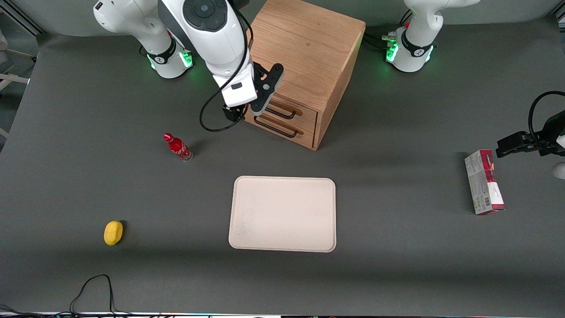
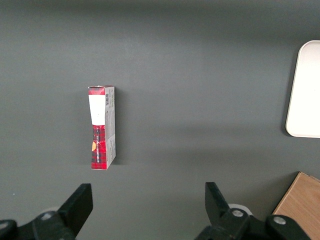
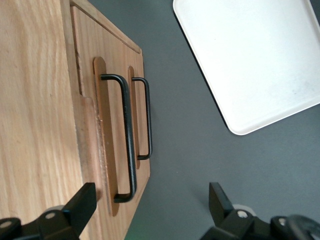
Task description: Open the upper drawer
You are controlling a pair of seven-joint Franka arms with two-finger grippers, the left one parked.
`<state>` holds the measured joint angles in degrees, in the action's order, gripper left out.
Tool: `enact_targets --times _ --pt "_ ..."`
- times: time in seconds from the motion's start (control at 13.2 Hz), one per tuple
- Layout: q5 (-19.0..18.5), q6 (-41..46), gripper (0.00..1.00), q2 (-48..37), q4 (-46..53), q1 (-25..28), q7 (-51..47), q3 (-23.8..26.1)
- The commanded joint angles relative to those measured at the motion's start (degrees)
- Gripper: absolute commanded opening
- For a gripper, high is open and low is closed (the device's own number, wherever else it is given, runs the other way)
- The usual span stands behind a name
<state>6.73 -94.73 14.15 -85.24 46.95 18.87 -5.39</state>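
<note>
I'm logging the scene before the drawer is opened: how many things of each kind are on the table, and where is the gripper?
Cabinet with upper drawer: 1
Tray: 1
Red bottle: 1
Yellow object: 1
Box: 1
Total: 5
Gripper: open, at the upper drawer's handle.

In the front view, one end of the upper drawer point(image 1: 289, 111) and its handle point(image 1: 282, 113) is covered by the gripper point(image 1: 256, 115). In the right wrist view, only the fingertips point(image 3: 82, 202) are shown, spread apart; the cabinet point(image 3: 35, 100) and tray point(image 3: 250, 55) are cut off.
</note>
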Motion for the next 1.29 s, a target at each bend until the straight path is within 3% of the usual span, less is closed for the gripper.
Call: enact_targets --times 0.0,0.23,0.46,0.76,1.22 --pt "-1.6 0.0 1.0 1.0 1.0 1.3 -3.1 0.1" --pt "-0.2 -0.5 1.0 1.3 1.0 0.9 -1.5 0.1" --pt "5.1 -0.5 1.0 1.3 1.0 0.8 3.0 -0.1" --pt "5.0 -0.8 1.0 1.3 0.0 0.7 3.2 -0.4" --pt "4.2 -8.0 1.0 0.9 -7.0 1.2 3.2 -0.3"
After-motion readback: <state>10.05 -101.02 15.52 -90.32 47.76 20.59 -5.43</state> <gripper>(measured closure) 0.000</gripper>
